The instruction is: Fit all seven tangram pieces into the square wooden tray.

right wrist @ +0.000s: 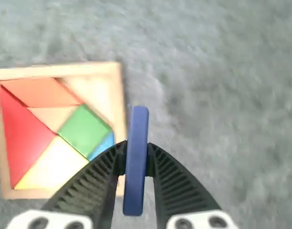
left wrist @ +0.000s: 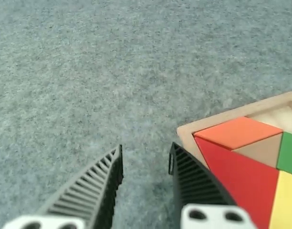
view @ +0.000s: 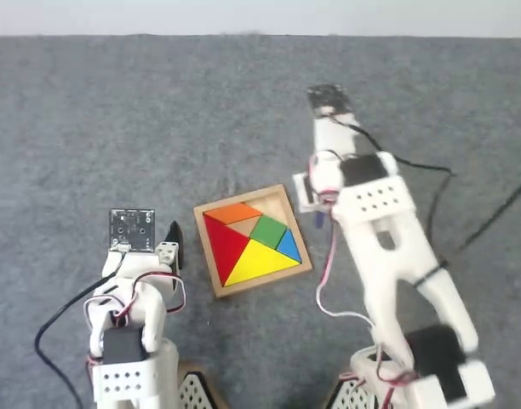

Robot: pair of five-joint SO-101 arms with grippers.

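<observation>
Wooden tray (view: 265, 279) | inside: red triangle (view: 226, 245), green square (view: 267, 231) | right end effector (right wrist: 136, 148): dark-blue piece (right wrist: 136, 126)

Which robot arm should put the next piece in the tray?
Right. The right jaws are shut on the dark blue piece, close beside the tray and its bare corner. The left jaws are open with nothing in them.
</observation>
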